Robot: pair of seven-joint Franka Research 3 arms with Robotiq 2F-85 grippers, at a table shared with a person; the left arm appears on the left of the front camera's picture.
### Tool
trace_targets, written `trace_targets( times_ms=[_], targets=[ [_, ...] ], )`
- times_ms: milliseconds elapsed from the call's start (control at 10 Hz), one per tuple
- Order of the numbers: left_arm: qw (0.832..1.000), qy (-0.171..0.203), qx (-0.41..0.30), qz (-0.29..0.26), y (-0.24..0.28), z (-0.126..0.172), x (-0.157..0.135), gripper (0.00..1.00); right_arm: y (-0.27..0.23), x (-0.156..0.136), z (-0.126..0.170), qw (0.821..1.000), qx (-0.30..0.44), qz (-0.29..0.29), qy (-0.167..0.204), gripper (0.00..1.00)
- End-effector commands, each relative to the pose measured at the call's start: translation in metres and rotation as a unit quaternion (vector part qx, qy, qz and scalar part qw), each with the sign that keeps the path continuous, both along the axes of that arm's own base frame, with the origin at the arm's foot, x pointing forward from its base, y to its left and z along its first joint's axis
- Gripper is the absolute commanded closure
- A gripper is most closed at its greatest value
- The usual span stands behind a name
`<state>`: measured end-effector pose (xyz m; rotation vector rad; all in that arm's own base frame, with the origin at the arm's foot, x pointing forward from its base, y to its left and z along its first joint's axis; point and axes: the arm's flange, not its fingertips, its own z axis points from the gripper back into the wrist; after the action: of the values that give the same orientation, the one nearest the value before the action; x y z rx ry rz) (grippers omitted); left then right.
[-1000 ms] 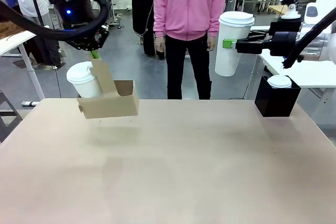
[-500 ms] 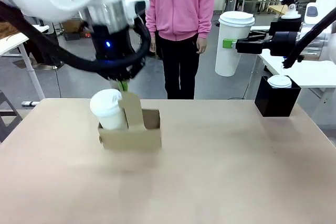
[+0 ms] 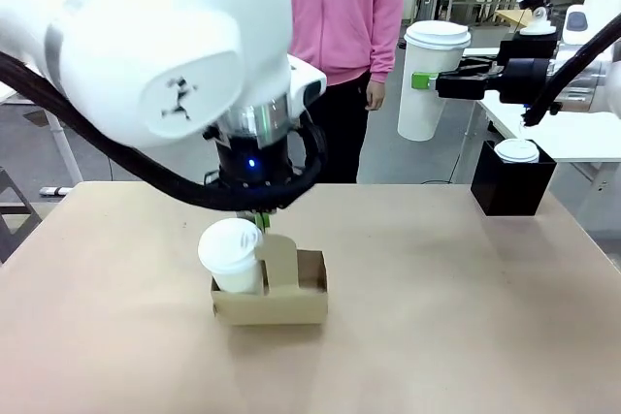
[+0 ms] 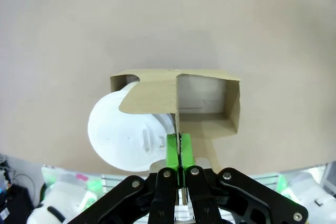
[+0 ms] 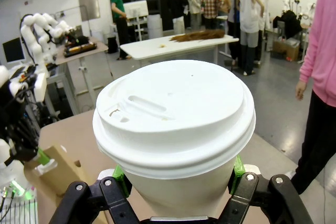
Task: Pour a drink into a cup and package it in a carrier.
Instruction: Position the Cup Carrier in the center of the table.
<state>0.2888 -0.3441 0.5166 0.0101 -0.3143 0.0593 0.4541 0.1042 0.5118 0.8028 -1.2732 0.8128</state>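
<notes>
With your left gripper (image 4: pixel 179 149) pinching the carrier (image 3: pixel 281 305) by its handle (image 3: pixel 278 261), the lone cup (image 3: pixel 231 254) may tip it sideways, while your right gripper (image 5: pixel 178 178) clasps a second cup (image 5: pixel 173 108).

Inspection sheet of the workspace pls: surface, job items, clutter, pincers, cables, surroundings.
Surface: tan table, bearing the black box; carrier on or just above it.
Job's things: brown carrier mid-table, lidded white cup in one slot, other slot empty; second lidded cup held in the air off the far right.
Clutter: black box at far right corner, small lidded cup inside.
Pincers: left pincer shut on the carrier's handle; right pincer shut around the second lidded cup.
Cables: black cable looped at the left wrist.
Surroundings: person in pink top at far side; other tables beyond.
</notes>
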Motion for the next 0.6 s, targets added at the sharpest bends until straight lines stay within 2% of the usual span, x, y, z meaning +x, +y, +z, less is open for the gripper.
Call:
trace_targets(
  times_ms=[0, 200, 400, 500],
  targets=[
    [1.000, -0.012, 0.012, 0.007, -0.011, -0.015, -0.005, 0.98, 0.002, 0.000, 0.003, 1.000, 0.003, 0.002, -0.002, 0.20],
    [1.000, -0.002, 0.014, -0.002, -0.019, -0.024, -0.007, 0.98, 0.002, 0.000, 0.003, 1.000, 0.003, 0.002, -0.002, 0.20],
    [0.999, 0.036, 0.032, -0.014, -0.019, -0.025, 0.000, 0.98, 0.002, 0.000, 0.003, 1.000, 0.003, 0.002, -0.002, 0.20],
    [1.000, 0.011, 0.013, -0.012, -0.018, -0.024, -0.009, 0.98, 0.002, 0.000, 0.003, 1.000, 0.003, 0.002, -0.002, 0.20]
  ],
)
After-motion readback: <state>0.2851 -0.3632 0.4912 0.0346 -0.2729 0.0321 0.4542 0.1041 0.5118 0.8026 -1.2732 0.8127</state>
